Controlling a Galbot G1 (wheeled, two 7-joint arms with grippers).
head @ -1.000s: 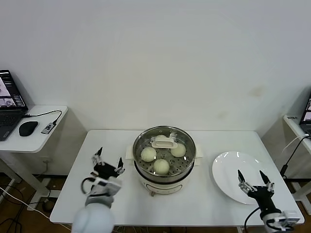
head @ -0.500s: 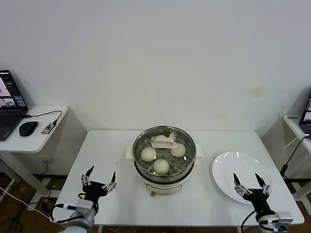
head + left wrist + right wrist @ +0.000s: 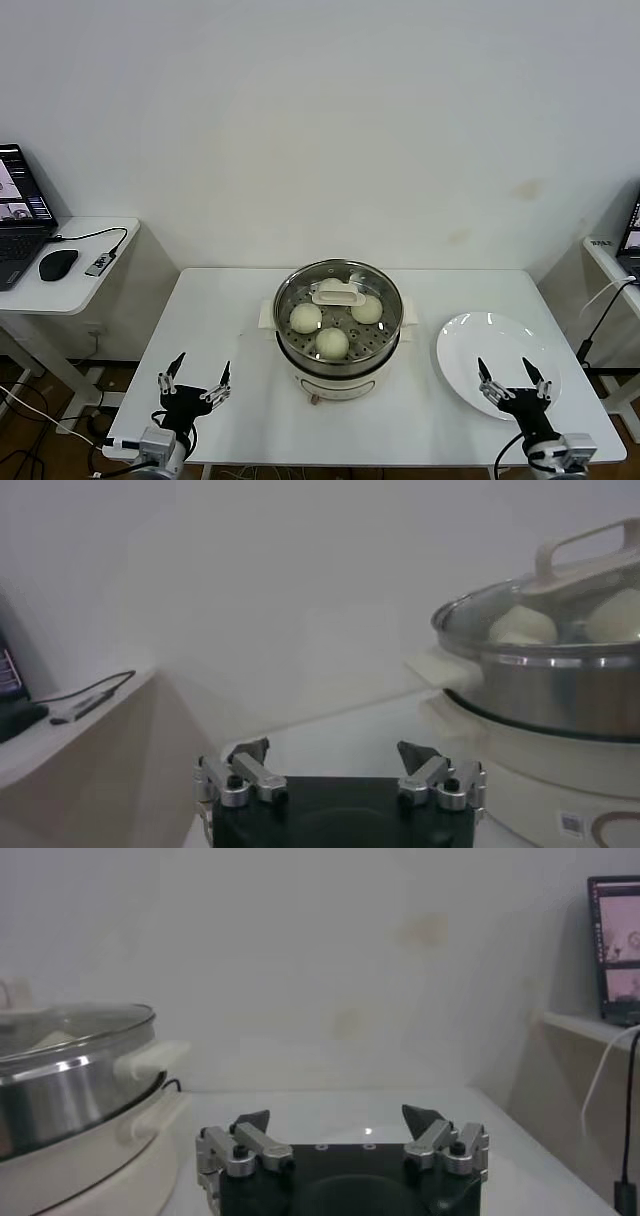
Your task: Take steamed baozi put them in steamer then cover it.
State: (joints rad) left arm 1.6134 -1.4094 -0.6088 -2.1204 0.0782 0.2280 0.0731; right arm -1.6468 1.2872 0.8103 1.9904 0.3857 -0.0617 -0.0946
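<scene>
The steamer (image 3: 338,368) stands in the middle of the white table (image 3: 220,300), with the glass cover (image 3: 385,288) sitting on it. Four cream-white baozi (image 3: 332,342) show through the glass; the cover's handle (image 3: 337,293) hides what lies behind it. The steamer (image 3: 560,695) and its cover (image 3: 520,592) also show in the left wrist view. My left gripper (image 3: 194,380) is open and empty at the table's near left edge. My right gripper (image 3: 513,379) is open and empty at the near edge of the white plate (image 3: 470,350).
A side table (image 3: 60,290) at the far left carries a laptop (image 3: 20,215), a mouse (image 3: 58,264) and a cable. Another desk with a screen (image 3: 632,235) and a hanging cable stands at the far right.
My left gripper has drawn back toward me and lower, from beside the steamer to the table's near edge; the right one has hardly moved. The steamer and cover have not moved.
</scene>
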